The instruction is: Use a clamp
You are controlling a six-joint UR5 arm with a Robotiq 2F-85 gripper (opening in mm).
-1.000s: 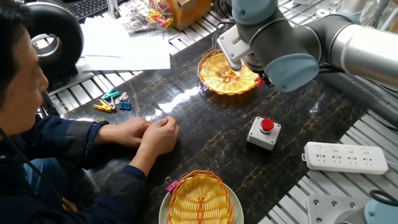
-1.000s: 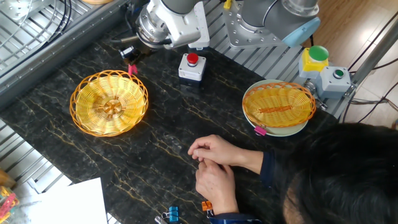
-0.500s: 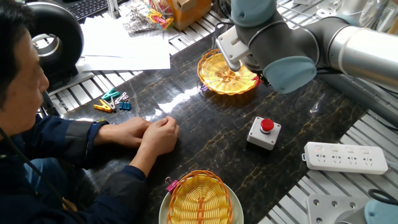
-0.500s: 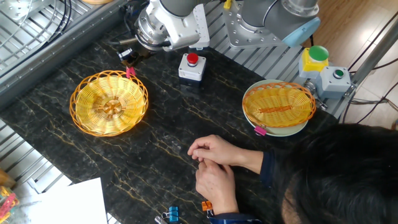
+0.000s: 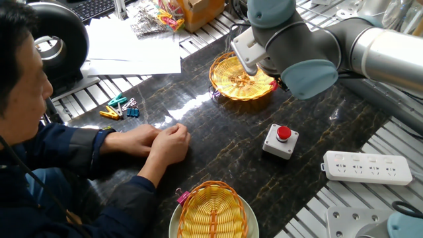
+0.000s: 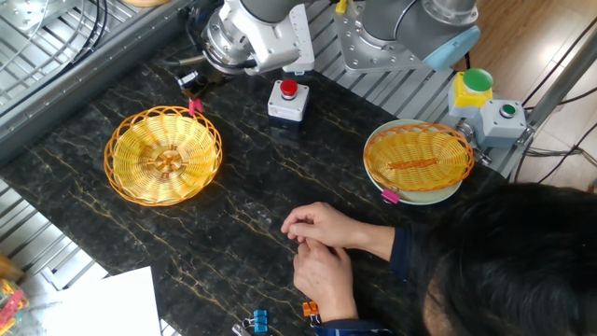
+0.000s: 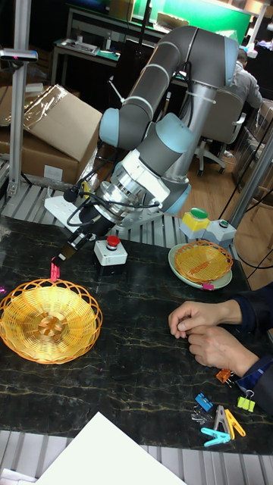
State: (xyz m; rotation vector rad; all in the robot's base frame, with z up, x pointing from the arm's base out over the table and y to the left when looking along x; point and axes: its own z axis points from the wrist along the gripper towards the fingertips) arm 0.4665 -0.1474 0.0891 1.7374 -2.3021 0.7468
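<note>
2 wicker baskets on the dark table (image 6: 252,187): a round basket (image 6: 163,154) at left of the other fixed view, and a basket on a plate (image 6: 420,159) at right with a pink clip (image 6: 390,195) on its rim. The clamp (image 7: 54,270) is small and pink, at left-centre of the tall fixed view, hanging just above the round basket's far rim. It sits at the tip of the gripper (image 7: 67,254), whose fingers look pinched closed on the clamp's upper end. In the other fixed view the clamp (image 6: 196,106) shows at upper left, right at the basket edge; can't tell if it touches the wicker. In one fixed view the arm blocks the gripper.

Step, as a judgement: clip carried to the basket rim, about to be attached. Next move likely needs the clip's mouth held open, lowered over the rim, then released so it bites.

Person's hands (image 6: 317,247) rest clasped at lower centre. Red button box (image 6: 287,101) near the gripper. Spare clips (image 7: 220,417) at lower right.
</note>
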